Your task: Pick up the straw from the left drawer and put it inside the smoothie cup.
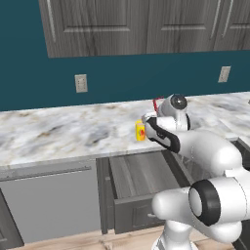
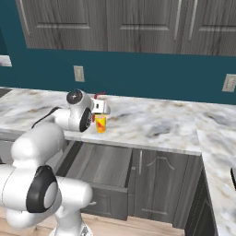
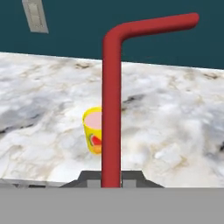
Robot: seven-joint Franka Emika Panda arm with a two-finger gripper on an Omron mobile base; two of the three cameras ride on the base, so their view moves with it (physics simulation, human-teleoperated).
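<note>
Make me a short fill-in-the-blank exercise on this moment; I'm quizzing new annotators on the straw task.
1. The gripper is shut on the red ____.
2. The smoothie cup stands on the marble ____.
3. The left drawer below it is ____.
4. The cup's body is coloured ____.

Missing words: straw; counter; open; yellow.

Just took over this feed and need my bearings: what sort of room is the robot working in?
A rendered kitchen, most likely. A marble-look counter runs under grey wood-grain wall cabinets, with a teal wall and outlet between them. The left drawer stands open below, and the smoothie cup stands on the counter.
</note>
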